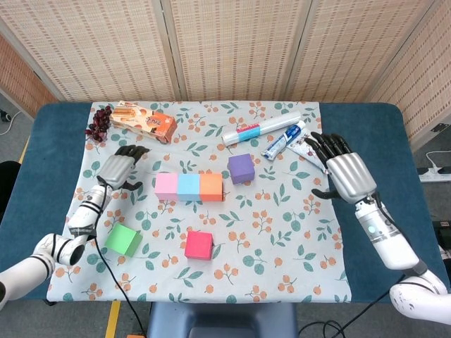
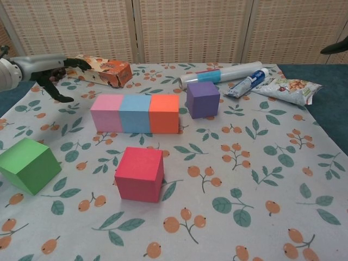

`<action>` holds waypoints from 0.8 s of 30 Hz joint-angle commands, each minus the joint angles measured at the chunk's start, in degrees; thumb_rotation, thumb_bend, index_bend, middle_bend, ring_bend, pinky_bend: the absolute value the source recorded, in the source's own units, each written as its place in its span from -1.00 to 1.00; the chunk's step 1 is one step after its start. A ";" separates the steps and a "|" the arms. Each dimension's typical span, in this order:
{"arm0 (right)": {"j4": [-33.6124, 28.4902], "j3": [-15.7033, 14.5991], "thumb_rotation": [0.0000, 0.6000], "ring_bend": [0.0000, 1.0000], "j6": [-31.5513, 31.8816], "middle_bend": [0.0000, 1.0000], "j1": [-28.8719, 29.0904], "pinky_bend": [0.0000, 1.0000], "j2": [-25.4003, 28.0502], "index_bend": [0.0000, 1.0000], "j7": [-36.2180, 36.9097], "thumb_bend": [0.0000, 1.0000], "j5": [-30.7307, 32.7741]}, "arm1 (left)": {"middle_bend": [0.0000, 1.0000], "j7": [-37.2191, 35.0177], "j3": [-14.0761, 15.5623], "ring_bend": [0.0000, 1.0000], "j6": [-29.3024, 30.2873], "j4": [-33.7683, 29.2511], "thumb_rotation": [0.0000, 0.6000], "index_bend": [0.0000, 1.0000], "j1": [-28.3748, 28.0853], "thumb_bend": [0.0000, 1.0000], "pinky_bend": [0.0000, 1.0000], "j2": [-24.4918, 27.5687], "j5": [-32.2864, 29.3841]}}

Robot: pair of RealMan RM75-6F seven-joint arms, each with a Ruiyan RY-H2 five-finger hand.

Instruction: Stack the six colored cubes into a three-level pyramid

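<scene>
The purple cube (image 1: 241,168) I must lift gently onto the base row (image 1: 189,186), since both my robot hands, left robot hand (image 1: 118,169) and right robot hand (image 1: 344,171), are released.

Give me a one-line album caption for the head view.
Pink, blue and orange foam cubes form a row; purple, green and red cubes wait as both hands hover open.

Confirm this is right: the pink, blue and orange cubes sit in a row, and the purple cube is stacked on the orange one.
Not quite. The pink, blue and orange cubes do sit in a row, but the purple cube stands on the cloth beside the orange one, apart from it, not stacked. The chest view shows this.
</scene>
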 commanded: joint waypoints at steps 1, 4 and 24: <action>0.00 -0.41 1.00 -1.00 1.45 -1.00 -1.41 -1.00 0.61 -1.00 1.82 -0.91 -1.37 | -0.86 0.80 1.56 -1.00 5.37 -7.87 1.00 -0.77 4.46 -0.42 -0.87 6.74 1.48; 0.09 -0.91 1.00 -1.00 2.65 -1.00 -2.80 -1.00 1.22 -1.00 3.30 -0.91 -2.43 | -0.82 1.40 3.28 -0.98 8.43 -14.04 1.00 -0.73 7.07 -0.42 -0.87 11.64 3.45; 0.67 -3.09 1.00 -1.00 6.89 -1.00 -8.02 -1.00 2.02 -1.00 7.77 -0.91 -7.73 | -0.98 10.38 15.15 -1.00 11.91 -40.07 1.00 -0.93 14.13 -0.35 -0.91 28.43 15.63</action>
